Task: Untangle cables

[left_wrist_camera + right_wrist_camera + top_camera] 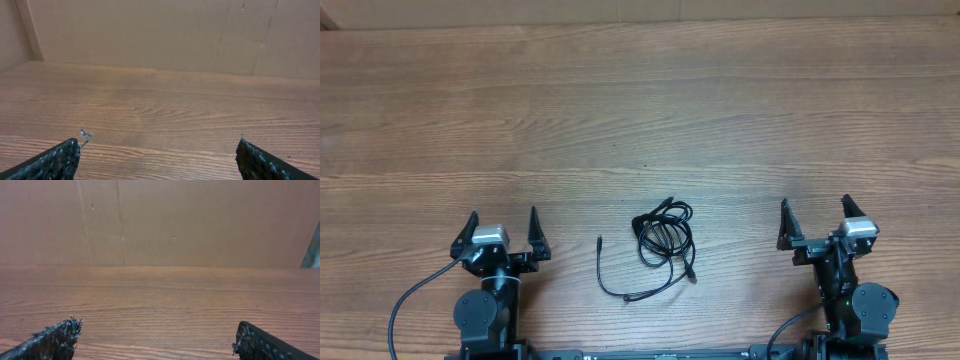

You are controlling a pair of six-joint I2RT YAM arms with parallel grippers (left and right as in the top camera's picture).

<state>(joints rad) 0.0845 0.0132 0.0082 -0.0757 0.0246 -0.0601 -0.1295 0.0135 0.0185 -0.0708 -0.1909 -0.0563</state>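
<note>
The cables lie on the wooden table between the two arms in the overhead view: a small knot of thin black loops, with one loose end curving down and left to a plug tip. My left gripper stands open to the left of them, with nothing between its fingers. My right gripper stands open to their right, also holding nothing. In both wrist views only bare tabletop shows between the dark fingertips; the cables are out of those views.
A brown cardboard wall rises behind the far table edge. Thicker black robot wires trail from the arm bases at the near edge.
</note>
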